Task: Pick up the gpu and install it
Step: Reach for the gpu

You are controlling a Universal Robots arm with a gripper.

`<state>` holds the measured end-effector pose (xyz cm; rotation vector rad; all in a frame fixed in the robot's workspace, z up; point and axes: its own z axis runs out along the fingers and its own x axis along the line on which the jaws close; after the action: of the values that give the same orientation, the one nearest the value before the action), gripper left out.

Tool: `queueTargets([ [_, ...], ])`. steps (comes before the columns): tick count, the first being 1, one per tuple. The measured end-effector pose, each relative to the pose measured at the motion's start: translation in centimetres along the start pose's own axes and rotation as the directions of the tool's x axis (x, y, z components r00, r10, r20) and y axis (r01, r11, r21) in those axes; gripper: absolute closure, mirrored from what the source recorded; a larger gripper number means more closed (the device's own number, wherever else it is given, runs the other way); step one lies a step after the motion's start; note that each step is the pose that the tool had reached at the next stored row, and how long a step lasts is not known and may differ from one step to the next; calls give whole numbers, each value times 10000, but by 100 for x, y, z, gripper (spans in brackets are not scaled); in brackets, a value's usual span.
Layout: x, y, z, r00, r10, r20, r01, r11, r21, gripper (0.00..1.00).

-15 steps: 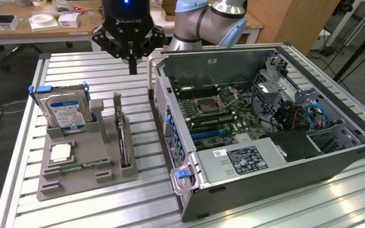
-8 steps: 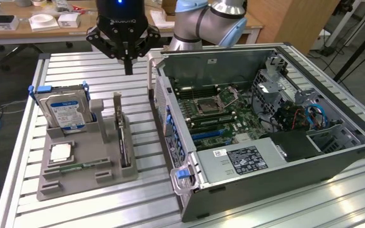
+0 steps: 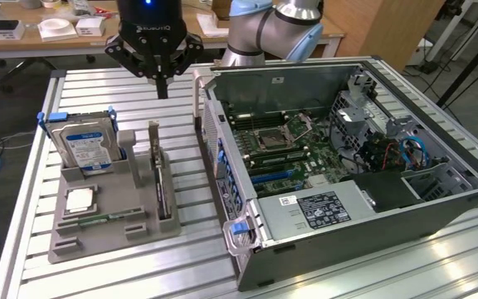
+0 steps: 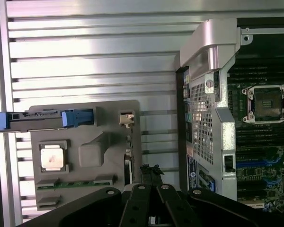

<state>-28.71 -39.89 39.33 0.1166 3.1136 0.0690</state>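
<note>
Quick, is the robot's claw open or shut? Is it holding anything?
Gripper: fingers shut, holding nothing. It hangs over the table, and the gpu stands in the grey tray.

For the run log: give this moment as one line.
hand: shut, empty, hovers over table | gpu: on edge in tray slot, untouched | computer case: open, beside tray

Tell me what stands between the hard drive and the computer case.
In the exterior view, the gpu stands on edge in the grey holder, between the hard drive and the case.
</note>
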Motion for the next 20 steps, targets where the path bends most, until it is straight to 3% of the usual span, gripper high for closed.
queueTargets([
  [20,222,-16,-6,10000,0,-1,0,10000,0,89],
])
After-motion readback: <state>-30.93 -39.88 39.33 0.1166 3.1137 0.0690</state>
